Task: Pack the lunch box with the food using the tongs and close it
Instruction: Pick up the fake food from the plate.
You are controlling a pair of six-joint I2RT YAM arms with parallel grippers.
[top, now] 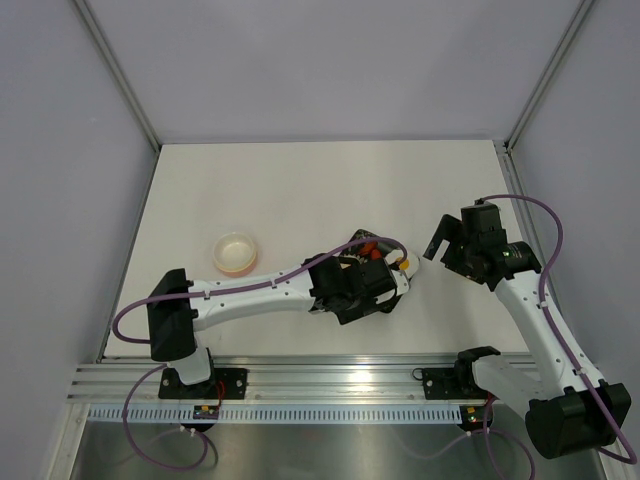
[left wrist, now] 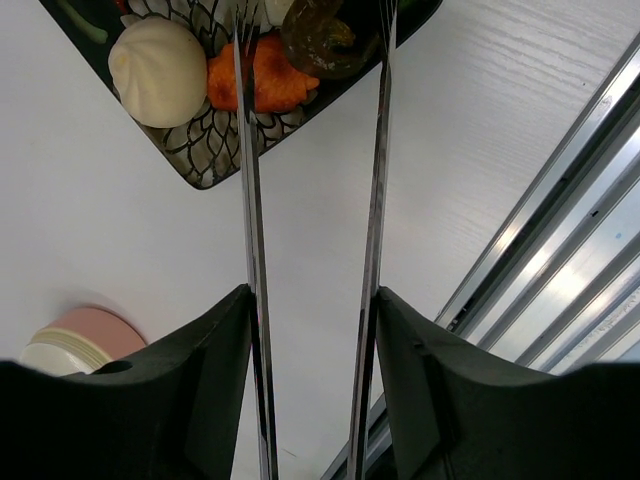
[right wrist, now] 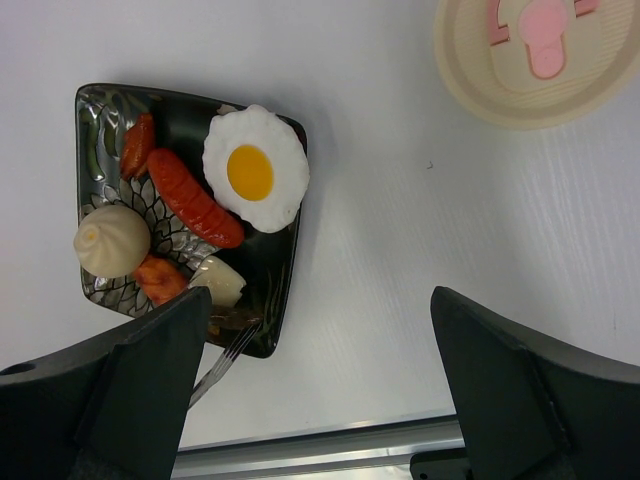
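Observation:
My left gripper [left wrist: 312,295] is shut on the tongs [left wrist: 248,200], one finger pressing each arm. The tong tips reach over the black plate [left wrist: 205,165], with a brown bit [left wrist: 320,40] lying between them. A pale bun [left wrist: 158,70] and an orange carrot [left wrist: 270,80] sit beside it. In the right wrist view the plate [right wrist: 95,105] also carries a fried egg [right wrist: 255,170], a red sausage [right wrist: 195,200] and a pale cube [right wrist: 220,282]. The lunch box [top: 235,252] stands open to the plate's left. Its lid [right wrist: 535,55] lies apart. My right gripper [right wrist: 320,300] hangs open and holds nothing.
The left arm [top: 260,290] stretches across the table's front towards the plate [top: 360,238]. My right gripper [top: 437,240] hovers just right of the plate. A metal rail [top: 330,375] runs along the near edge. Grey walls enclose the table on three sides.

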